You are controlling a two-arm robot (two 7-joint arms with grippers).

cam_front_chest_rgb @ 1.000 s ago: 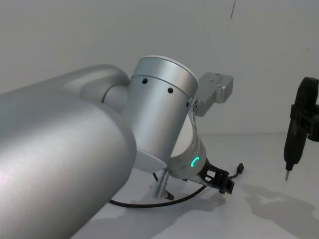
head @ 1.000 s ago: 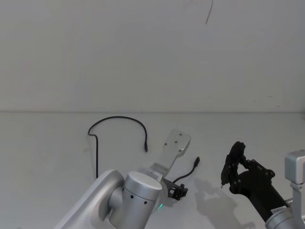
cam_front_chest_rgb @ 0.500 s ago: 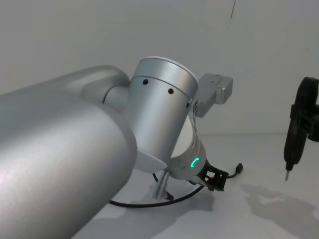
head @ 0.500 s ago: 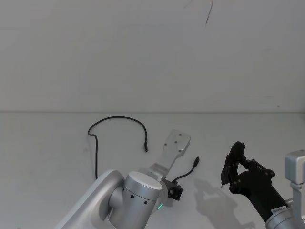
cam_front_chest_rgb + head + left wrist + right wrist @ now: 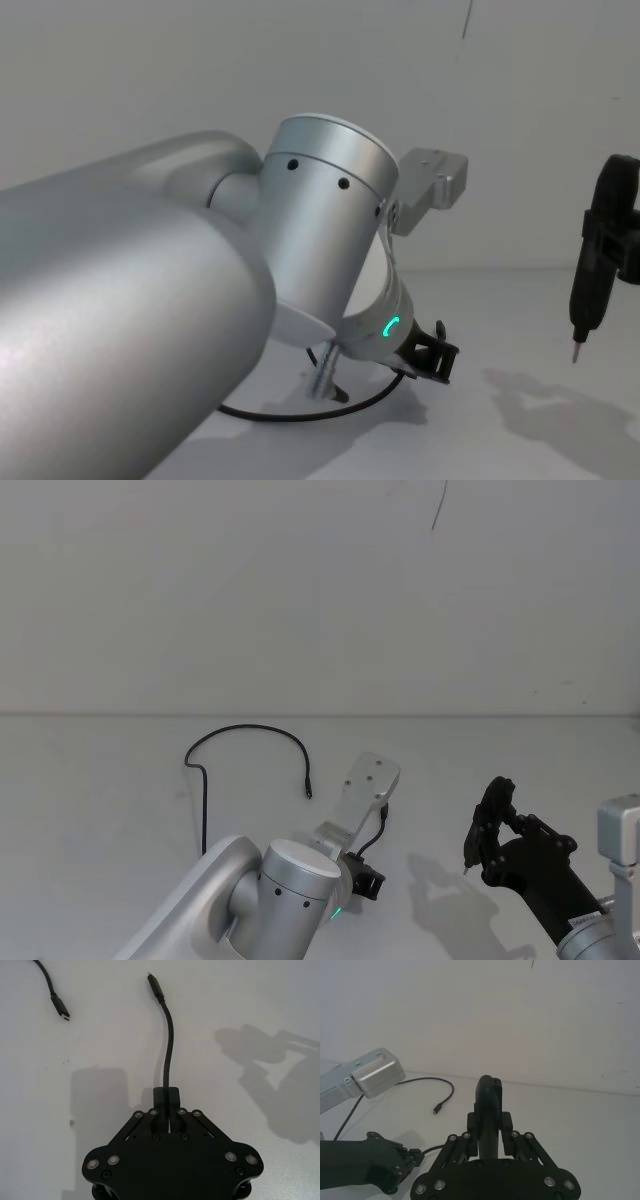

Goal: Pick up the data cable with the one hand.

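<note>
The data cable (image 5: 245, 728) is a thin black cord looping across the white table, with one plug (image 5: 308, 788) lying at mid-table. My left gripper (image 5: 367, 881), the black blocky one on the silver arm with the green ring light (image 5: 390, 326), is shut on the cable near its other end. In the left wrist view the cable (image 5: 167, 1050) runs out from between the closed fingers of the left gripper (image 5: 166, 1093) to its plug (image 5: 155, 984). The rest of the cable (image 5: 300, 412) trails under the arm. My right gripper (image 5: 468, 858), at the right, holds a slim black tool with a pointed metal tip (image 5: 574, 354), fingers closed around it.
The silver camera bracket (image 5: 370, 778) on my left wrist juts over the table beside the cable. The thick left arm (image 5: 130, 330) blocks much of the chest view. A plain wall (image 5: 320, 600) rises behind the table's back edge.
My left gripper has drawn back slightly to the left with the cable in it, and the cable's short free end has swung left toward the bracket. The right arm has not moved.
</note>
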